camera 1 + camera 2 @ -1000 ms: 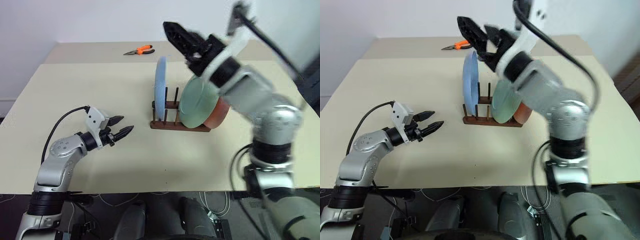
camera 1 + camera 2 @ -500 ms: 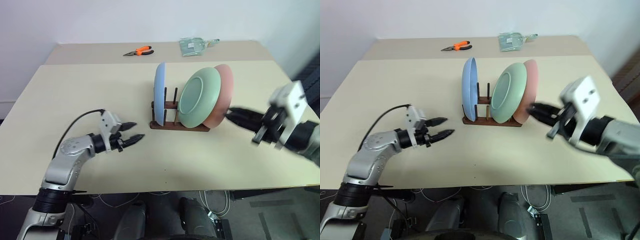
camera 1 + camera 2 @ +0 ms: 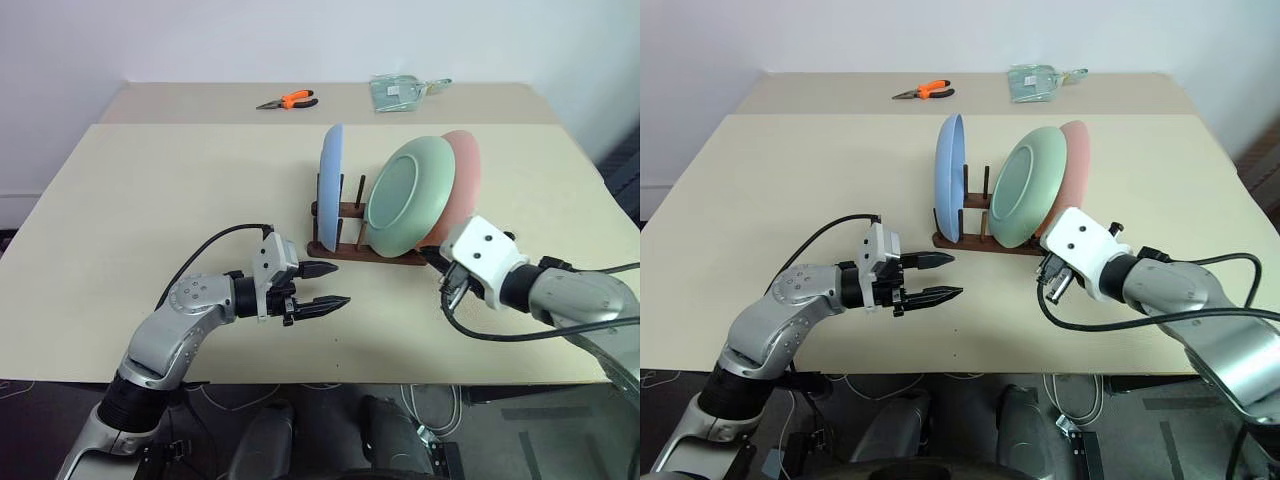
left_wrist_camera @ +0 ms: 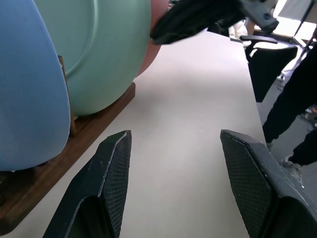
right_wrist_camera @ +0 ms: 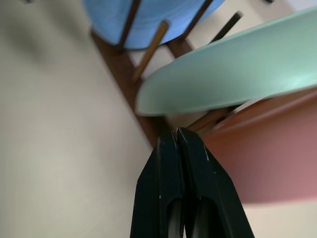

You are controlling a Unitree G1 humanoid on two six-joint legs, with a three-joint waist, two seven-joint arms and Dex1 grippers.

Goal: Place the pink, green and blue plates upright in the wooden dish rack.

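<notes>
Right gripper (image 5: 177, 136), clenched empty, sits near the leaning pink plate (image 3: 467, 180); a nudge could topple it off the wooden dish rack (image 3: 340, 250).

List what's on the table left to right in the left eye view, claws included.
left claw → blue plate → green plate → pink plate → right claw, set low beside the pink plate's bottom edge.

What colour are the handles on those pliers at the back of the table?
Orange, with dark metal tips. The pliers show best in the left eye view.
</notes>
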